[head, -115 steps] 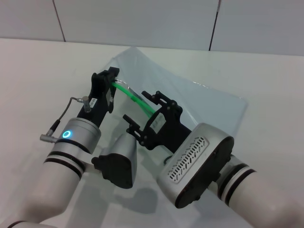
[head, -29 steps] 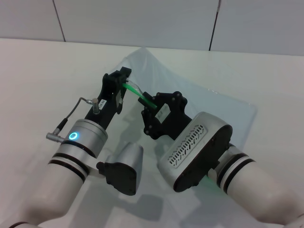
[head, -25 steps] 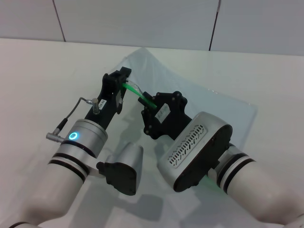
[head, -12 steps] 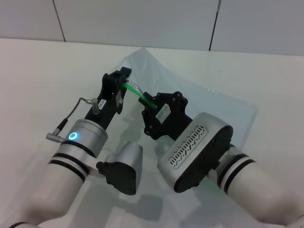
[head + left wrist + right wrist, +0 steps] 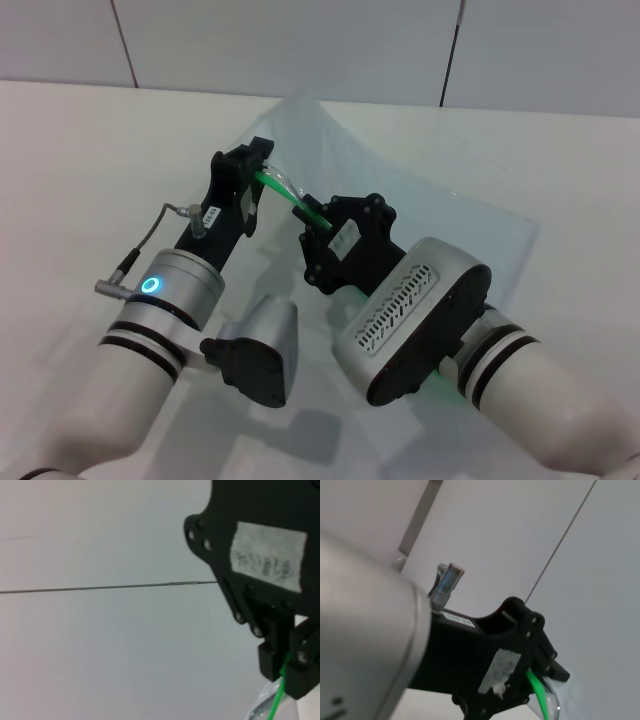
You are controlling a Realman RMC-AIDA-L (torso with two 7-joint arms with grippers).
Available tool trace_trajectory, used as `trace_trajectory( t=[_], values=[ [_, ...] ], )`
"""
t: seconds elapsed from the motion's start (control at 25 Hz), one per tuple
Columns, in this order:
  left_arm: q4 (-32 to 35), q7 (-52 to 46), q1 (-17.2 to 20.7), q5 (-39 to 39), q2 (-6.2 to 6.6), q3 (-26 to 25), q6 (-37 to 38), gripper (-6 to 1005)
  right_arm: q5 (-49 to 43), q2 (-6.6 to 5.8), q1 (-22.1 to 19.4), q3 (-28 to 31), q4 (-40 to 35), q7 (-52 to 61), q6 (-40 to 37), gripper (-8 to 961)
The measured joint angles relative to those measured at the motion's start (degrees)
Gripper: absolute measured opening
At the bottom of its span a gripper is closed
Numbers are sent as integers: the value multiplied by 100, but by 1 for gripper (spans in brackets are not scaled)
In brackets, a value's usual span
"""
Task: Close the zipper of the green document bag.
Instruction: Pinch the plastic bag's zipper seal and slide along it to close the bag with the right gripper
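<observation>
The green document bag (image 5: 420,200) is a translucent pale sheet held up off the white table, far wider than both grippers. Its zipper (image 5: 285,192) shows as a short bright green strip stretched between them. My left gripper (image 5: 262,172) is shut on the strip's far end. My right gripper (image 5: 315,222) is shut on the strip a little nearer to me; whether it holds the slider tab is hidden. The right wrist view shows the left gripper (image 5: 547,674) pinching the zipper (image 5: 536,687). In the left wrist view black fingers (image 5: 272,660) clamp the zipper (image 5: 276,705).
The white table (image 5: 90,150) runs to a pale panelled wall (image 5: 300,40) at the back. My two forearms and the left wrist camera housing (image 5: 252,350) fill the near middle and cover the bag's near part.
Over 4.6 s the right gripper shut on the zipper. In the last half second the left gripper shifted slightly left, lifting the bag's far corner.
</observation>
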Motion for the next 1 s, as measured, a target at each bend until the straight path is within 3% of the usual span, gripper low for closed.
trace_trajectory(
  t=[1.0],
  values=[
    [0, -335, 46, 7, 0, 0, -267, 53, 7, 0, -81, -2, 320, 222, -11, 77]
  ],
)
